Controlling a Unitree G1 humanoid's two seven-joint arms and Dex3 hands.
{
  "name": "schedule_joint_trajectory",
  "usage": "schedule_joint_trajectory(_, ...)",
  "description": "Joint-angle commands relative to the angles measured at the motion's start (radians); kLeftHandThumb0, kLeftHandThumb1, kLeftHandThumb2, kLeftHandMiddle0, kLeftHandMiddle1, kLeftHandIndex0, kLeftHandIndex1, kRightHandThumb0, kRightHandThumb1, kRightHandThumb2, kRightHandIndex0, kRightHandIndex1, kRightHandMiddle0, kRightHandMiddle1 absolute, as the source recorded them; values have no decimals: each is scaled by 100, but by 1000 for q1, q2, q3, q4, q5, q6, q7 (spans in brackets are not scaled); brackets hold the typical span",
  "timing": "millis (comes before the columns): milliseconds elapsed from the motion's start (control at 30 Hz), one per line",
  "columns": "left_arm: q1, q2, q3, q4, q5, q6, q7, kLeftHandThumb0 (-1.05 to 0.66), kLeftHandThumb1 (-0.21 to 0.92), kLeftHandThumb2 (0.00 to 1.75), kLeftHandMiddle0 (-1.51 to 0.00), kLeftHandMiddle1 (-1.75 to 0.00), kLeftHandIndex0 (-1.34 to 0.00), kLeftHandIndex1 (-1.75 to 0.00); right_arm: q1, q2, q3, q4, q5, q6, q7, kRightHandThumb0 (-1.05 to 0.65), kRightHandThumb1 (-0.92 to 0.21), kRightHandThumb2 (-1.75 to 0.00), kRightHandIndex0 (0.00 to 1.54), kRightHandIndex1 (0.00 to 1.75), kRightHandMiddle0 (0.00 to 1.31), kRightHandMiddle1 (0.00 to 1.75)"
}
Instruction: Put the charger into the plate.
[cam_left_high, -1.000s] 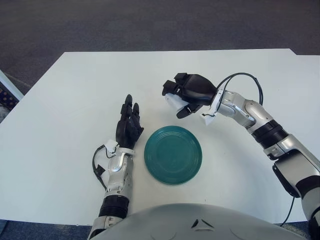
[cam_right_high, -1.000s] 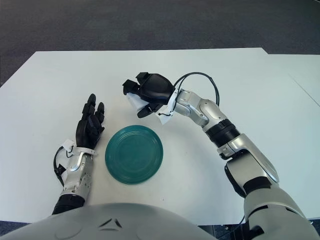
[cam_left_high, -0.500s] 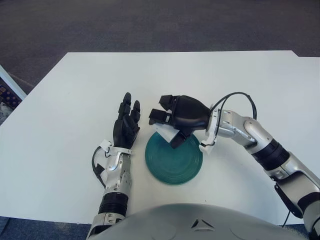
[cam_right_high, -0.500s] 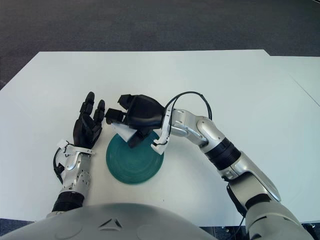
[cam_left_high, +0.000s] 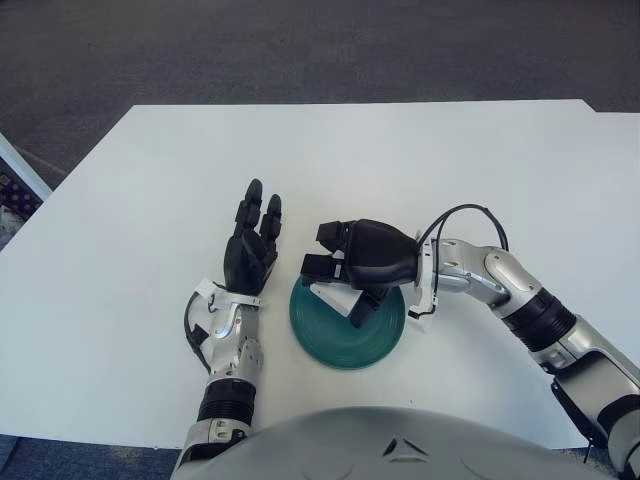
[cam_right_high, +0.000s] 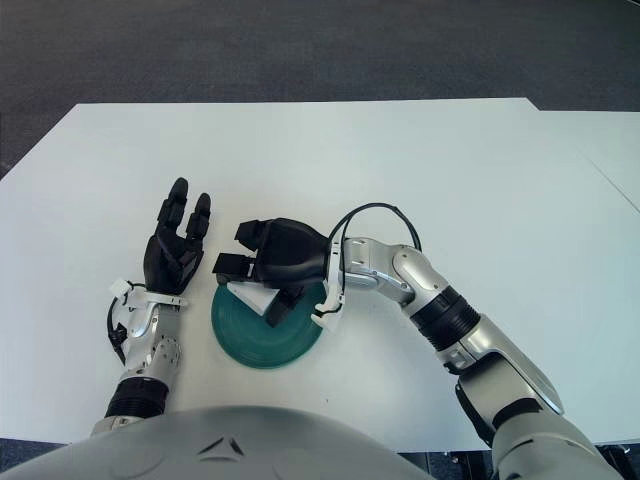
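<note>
A round teal plate (cam_left_high: 350, 335) lies on the white table near its front edge. My right hand (cam_left_high: 345, 280) hovers low over the plate's left half, fingers curled around a white charger (cam_left_high: 338, 297), whose pale body shows beneath the black fingers and thumb. In the right eye view the same charger (cam_right_high: 256, 298) sits just above the plate (cam_right_high: 268, 340), held by that hand (cam_right_high: 262, 278). The left hand (cam_left_high: 252, 245) shows just left of the plate, fingers straight and spread, holding nothing.
The white table (cam_left_high: 150, 190) stretches wide to the left and far side. A black cable (cam_left_high: 470, 215) loops off the right wrist. Dark carpet lies beyond the table's far edge.
The right hand carried the charger from behind the plate toward me and down, and is now low over the plate's left half. The left hand barely shifted.
</note>
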Motion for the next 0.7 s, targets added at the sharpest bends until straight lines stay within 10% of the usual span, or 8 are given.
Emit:
schedule_joint_trajectory(0,86,-41,3,91,49,4,68,-105,92,88,-1,0,0,-3,-18,19,12,33,-29,-28,-22,-47,-92,-56,96,175,77,175)
schedule_joint_trajectory(667,77,-51,-18,68,67,38,157,-105,92,84,0,0,0,0,-29,49,111,203,-107,23,106,-48,-92,-59,91,175,66,175)
